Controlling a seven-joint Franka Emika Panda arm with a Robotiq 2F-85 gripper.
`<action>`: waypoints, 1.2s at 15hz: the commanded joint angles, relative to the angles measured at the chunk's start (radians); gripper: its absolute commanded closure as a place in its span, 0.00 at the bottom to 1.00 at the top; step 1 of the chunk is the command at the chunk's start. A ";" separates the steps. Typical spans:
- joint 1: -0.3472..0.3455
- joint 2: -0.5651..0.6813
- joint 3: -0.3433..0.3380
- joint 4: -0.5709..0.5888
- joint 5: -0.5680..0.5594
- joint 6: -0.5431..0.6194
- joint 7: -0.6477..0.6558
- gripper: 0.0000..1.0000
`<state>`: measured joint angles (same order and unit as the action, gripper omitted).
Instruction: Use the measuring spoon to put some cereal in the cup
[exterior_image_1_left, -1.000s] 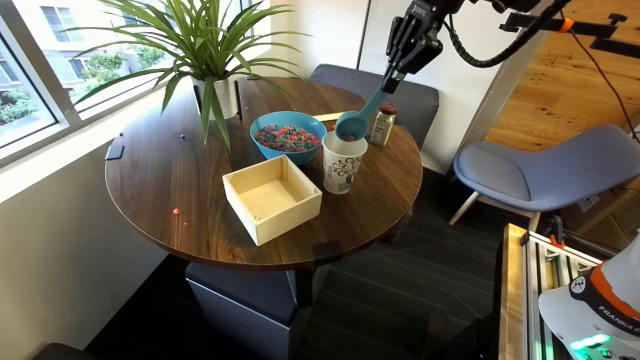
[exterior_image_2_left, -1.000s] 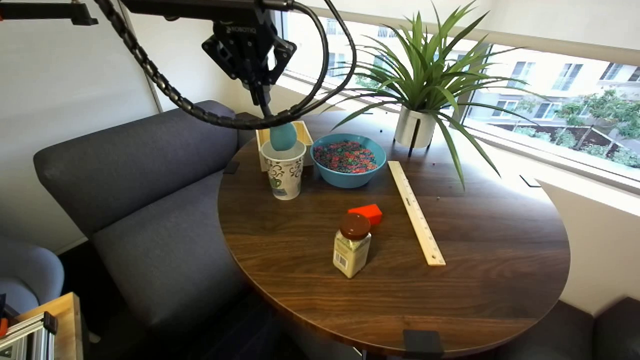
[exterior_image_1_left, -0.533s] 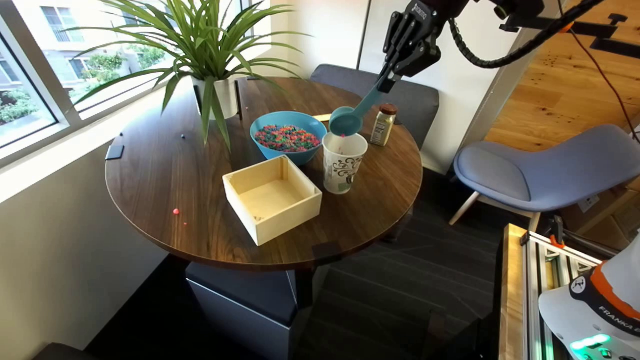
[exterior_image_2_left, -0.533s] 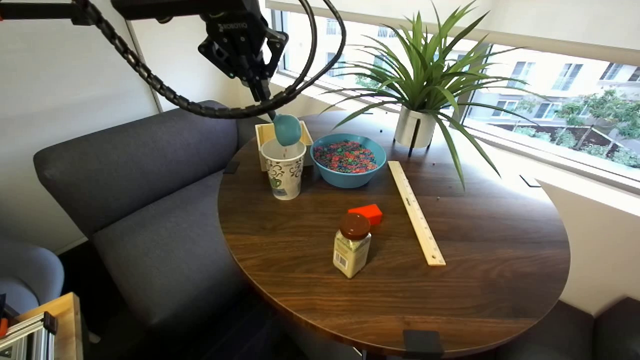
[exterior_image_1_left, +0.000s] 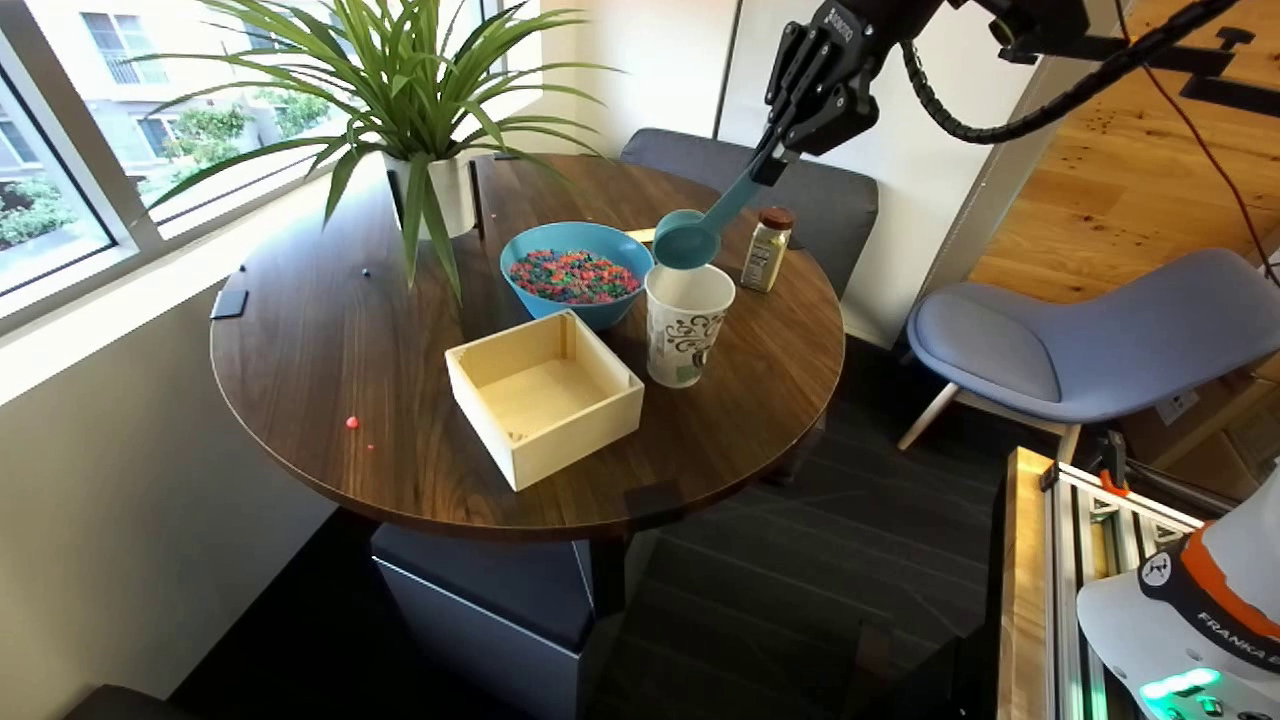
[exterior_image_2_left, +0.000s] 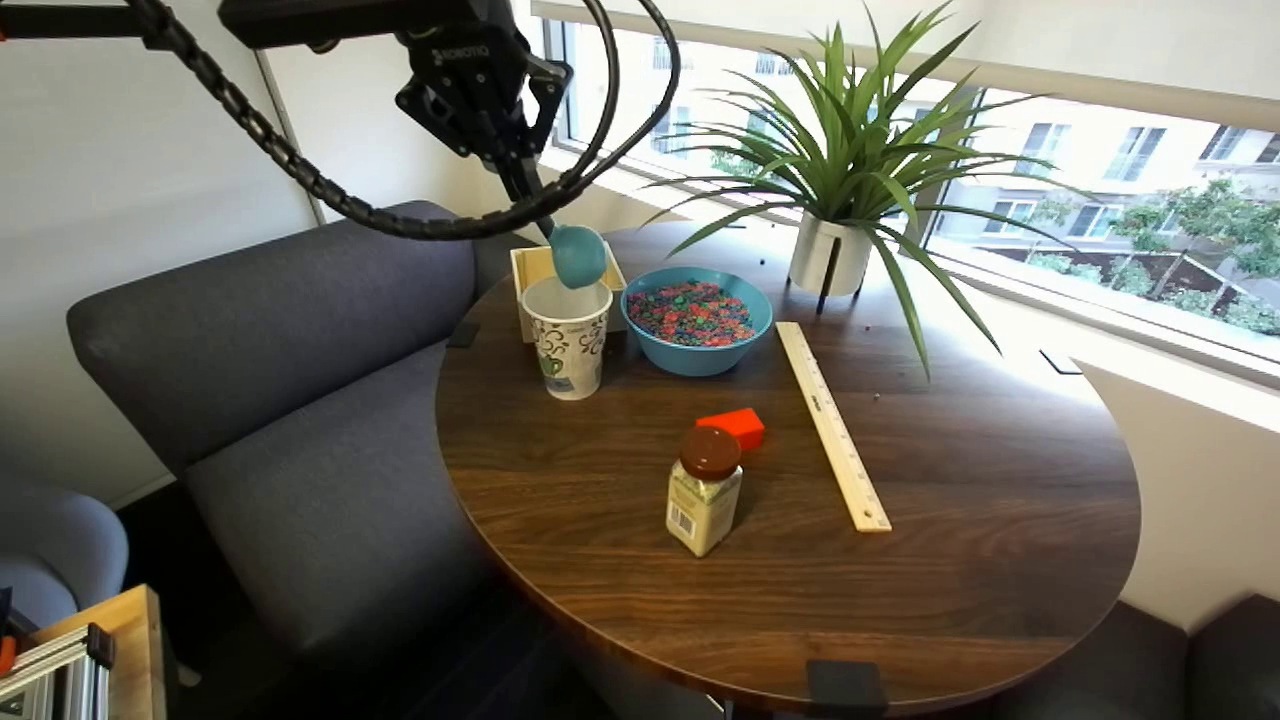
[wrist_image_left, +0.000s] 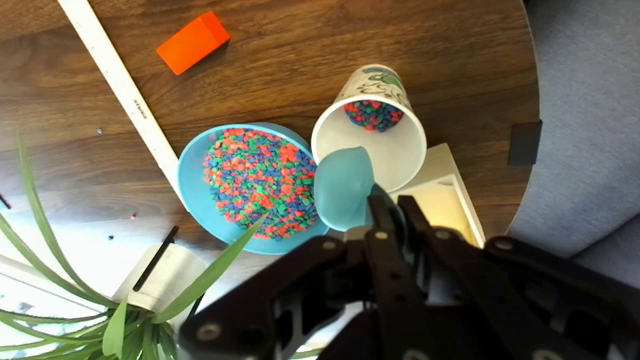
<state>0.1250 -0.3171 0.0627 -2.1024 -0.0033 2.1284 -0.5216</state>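
Below the gripper (wrist_image_left: 392, 206), which is clasping the measuring spoon (wrist_image_left: 344, 189) by its handle, the cup (exterior_image_1_left: 684, 340) is holding cereal (wrist_image_left: 374, 116).

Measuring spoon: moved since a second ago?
Yes: against the cup, the measuring spoon has shifted toward the blue bowl and slightly upward in both exterior views.

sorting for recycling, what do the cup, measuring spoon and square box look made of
The cup: probably paper, matte, given its printed scrolls and tapered wall. The measuring spoon: likely smooth plastic, given its even teal colour. The square box: apparently bare wood, given its pale yellow tone; grain is unclear.
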 joint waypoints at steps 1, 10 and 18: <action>0.026 -0.020 -0.093 0.060 0.182 -0.063 -0.048 0.98; -0.034 0.359 -0.183 0.400 0.630 -0.151 -0.031 0.98; -0.184 0.621 -0.131 0.641 0.597 -0.299 0.180 0.98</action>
<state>-0.0046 0.2102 -0.1012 -1.5779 0.5930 1.9146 -0.4214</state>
